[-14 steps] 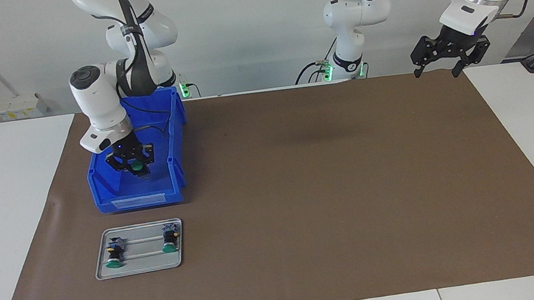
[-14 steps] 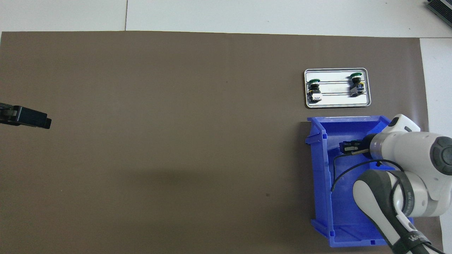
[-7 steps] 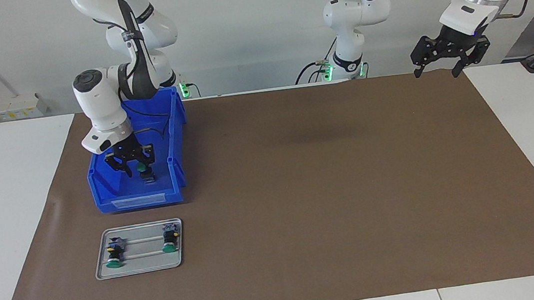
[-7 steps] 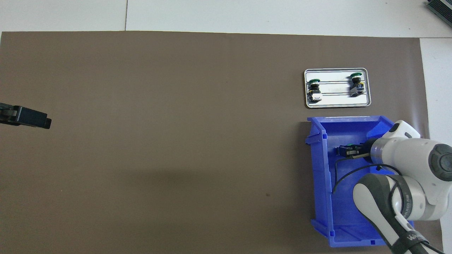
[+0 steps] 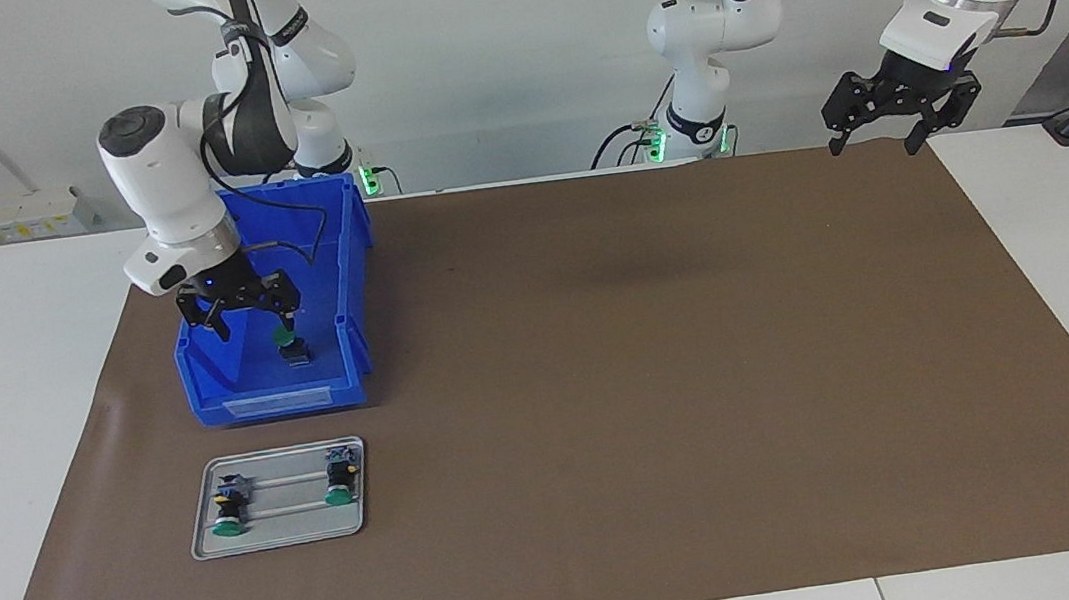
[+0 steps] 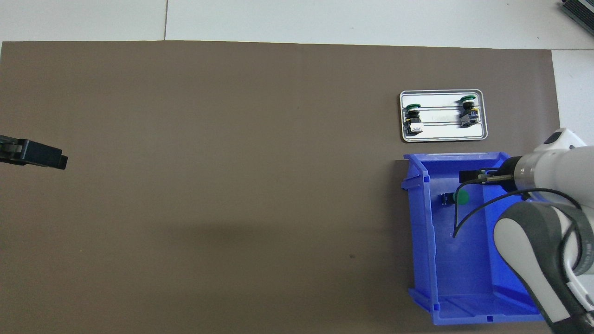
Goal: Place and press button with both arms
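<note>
One green-capped button point(image 5: 291, 346) lies in the blue bin point(image 5: 274, 402), free of any gripper; it also shows in the overhead view point(image 6: 457, 198). My right gripper point(image 5: 253, 320) hangs open and empty above the bin, beside the button toward the right arm's end; in the overhead view the right gripper point(image 6: 471, 176) is over the bin's inside. Two more buttons point(image 5: 228, 503) point(image 5: 341, 481) lie on the metal tray point(image 5: 280, 538). My left gripper point(image 5: 876, 143) waits open, high over the mat at the left arm's end.
The blue bin point(image 6: 420, 222) stands at the right arm's end, near the robots. The tray point(image 6: 443, 138) lies just farther from the robots than the bin. A brown mat point(image 5: 654, 377) covers the table's middle.
My right gripper was down around the button in the bin. It has risen and shifted toward the right arm's end, leaving the button lying in the bin. The left arm has not moved.
</note>
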